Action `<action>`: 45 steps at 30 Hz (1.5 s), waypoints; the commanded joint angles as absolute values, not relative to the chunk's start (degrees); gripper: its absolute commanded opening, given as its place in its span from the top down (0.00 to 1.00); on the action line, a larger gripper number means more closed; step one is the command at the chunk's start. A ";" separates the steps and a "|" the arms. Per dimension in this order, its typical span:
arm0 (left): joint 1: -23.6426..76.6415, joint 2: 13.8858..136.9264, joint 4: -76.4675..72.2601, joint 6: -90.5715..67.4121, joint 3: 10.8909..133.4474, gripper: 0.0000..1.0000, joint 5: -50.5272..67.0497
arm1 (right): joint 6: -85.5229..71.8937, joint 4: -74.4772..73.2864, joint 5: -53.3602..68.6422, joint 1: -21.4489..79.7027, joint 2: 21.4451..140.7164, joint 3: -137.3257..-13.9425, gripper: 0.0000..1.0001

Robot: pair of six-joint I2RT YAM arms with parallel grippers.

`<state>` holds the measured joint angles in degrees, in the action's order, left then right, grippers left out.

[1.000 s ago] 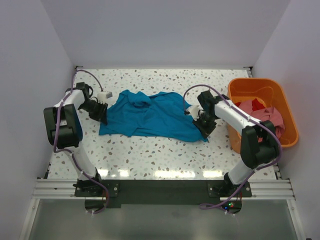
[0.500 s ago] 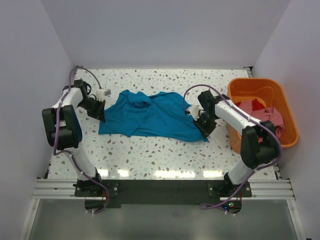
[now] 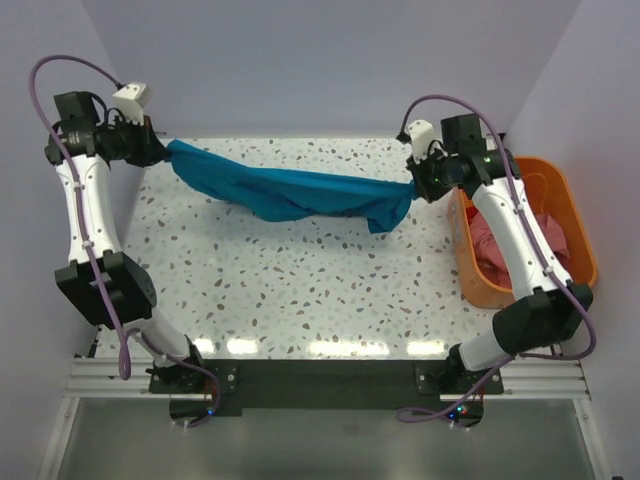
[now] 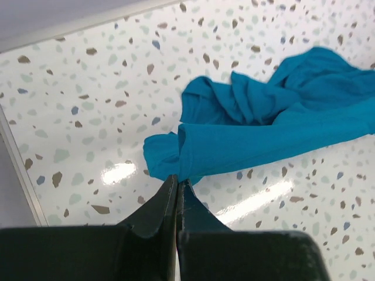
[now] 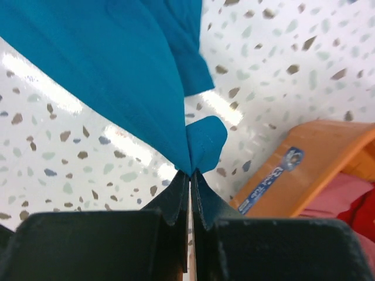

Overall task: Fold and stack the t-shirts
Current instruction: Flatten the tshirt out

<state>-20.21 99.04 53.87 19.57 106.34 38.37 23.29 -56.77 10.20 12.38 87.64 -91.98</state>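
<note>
Both arms have risen from the tabletop since a second ago, taking the teal-blue t-shirt (image 3: 290,192) up off the speckled table (image 3: 300,300) where it lay spread. It now hangs stretched between them as a sagging band above the far half of the table.

On the outer wall of the orange tub (image 3: 520,165) is a blue sticker (image 5: 272,175) with pale print, too small to read.

The left arm stands tall along the left wall, its wrist bent inward toward the cloth. The left gripper (image 4: 177,180) has its jaws pressed together on a bunched edge at the shirt's left end.

The right arm reaches up beside the tub with its wrist turned left. The right gripper (image 5: 190,172) is clamped just as tight on a folded corner at the shirt's right end, and a small flap of cloth stands up past the tips.

A pink t-shirt (image 5: 337,196) and a red t-shirt (image 5: 364,216) lie crumpled inside the tub.
</note>
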 commanded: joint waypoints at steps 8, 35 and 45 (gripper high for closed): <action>-29.87 81.93 46.16 13.63 102.49 1.00 46.84 | 15.83 -52.30 3.61 11.78 73.59 -100.19 1.00; -30.59 72.78 20.05 -3.51 105.03 1.00 43.16 | 16.26 -44.47 -4.57 11.87 75.24 -121.38 1.00; -31.90 62.68 22.15 -1.76 105.30 1.00 35.88 | 17.75 -47.02 -0.80 11.78 66.82 -119.01 1.00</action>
<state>-30.83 68.58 25.30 -3.27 105.97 41.95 16.58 -48.42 -0.36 12.36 71.85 -118.72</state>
